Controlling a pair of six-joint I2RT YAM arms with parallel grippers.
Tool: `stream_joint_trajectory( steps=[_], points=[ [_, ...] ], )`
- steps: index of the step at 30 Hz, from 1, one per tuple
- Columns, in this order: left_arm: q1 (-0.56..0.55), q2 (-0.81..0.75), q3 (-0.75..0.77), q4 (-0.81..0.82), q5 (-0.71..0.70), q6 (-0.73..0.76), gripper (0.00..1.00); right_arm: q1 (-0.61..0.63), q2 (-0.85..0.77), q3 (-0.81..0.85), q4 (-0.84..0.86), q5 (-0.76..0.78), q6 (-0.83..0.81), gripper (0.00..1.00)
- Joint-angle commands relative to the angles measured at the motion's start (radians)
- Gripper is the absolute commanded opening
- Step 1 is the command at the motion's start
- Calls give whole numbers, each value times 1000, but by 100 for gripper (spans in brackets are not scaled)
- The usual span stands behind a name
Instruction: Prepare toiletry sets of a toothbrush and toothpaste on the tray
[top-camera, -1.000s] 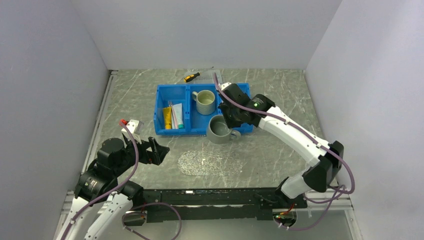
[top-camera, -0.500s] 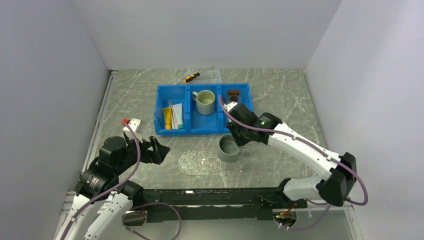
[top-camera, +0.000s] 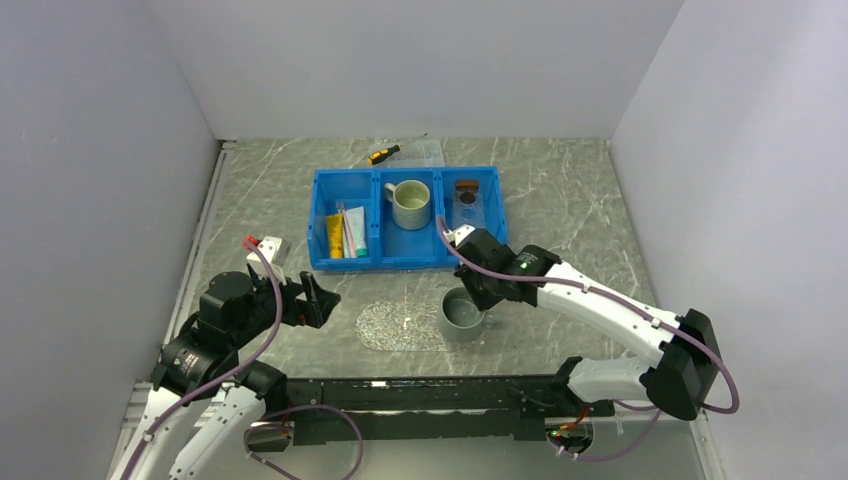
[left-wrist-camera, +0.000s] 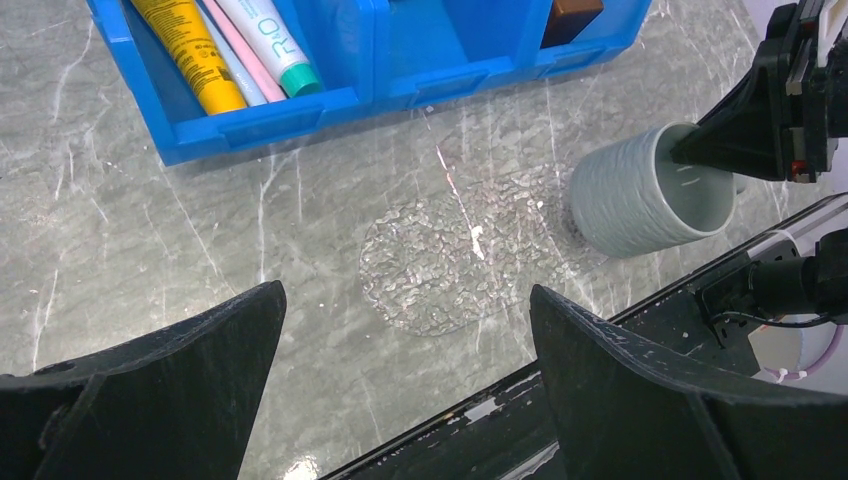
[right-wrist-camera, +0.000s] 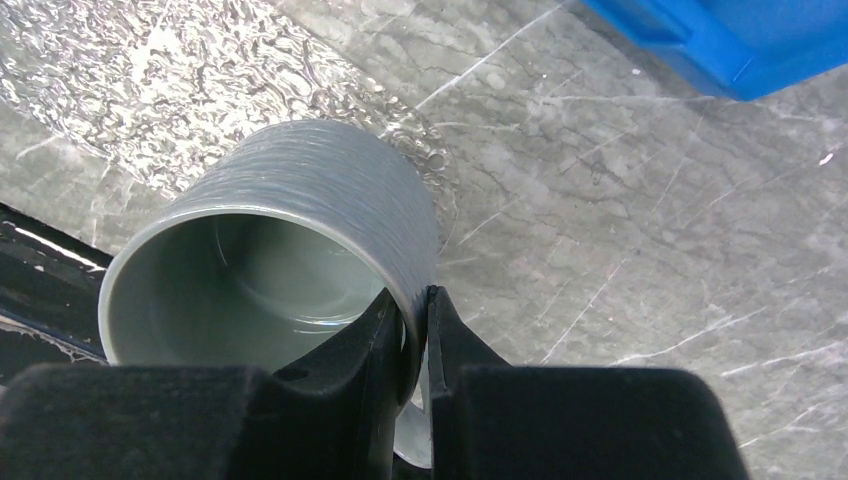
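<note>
- While the right claw (right-wrist-camera: 412, 312) pinches the rim of the grey mug (right-wrist-camera: 290, 230) by a clear bumpy mat (left-wrist-camera: 440, 260) on the desk (top-camera: 560, 190), the left claw (left-wrist-camera: 400, 300) hangs wide apart.
- Toothpaste (left-wrist-camera: 268, 38) and toothbrush (left-wrist-camera: 238, 62) lie beside a yellow tube (left-wrist-camera: 190, 52) in the blue bin (top-camera: 378, 262), left compartment; the tray (top-camera: 466, 196) is in the right one.

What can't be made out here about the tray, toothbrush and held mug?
The tray: tiny in the top view; the left wrist view's top edge leaves only one brown block.
The toothbrush: far end cut off by that same edge; a mere sliver from above.
The grey mug in the right gripper: its own wall hides its base in the right wrist view; table contact unclear.
</note>
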Motion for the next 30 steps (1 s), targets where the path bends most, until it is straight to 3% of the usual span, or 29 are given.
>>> stream_joint_trajectory(
  steps=[1, 30],
  points=[
    [6, 8, -1, 41, 17, 13, 99, 7, -63, -17, 108, 16, 7, 0],
    [6, -11, -4, 43, 12, 12, 99, 8, -61, -128, 182, 82, 80, 0]
  ],
)
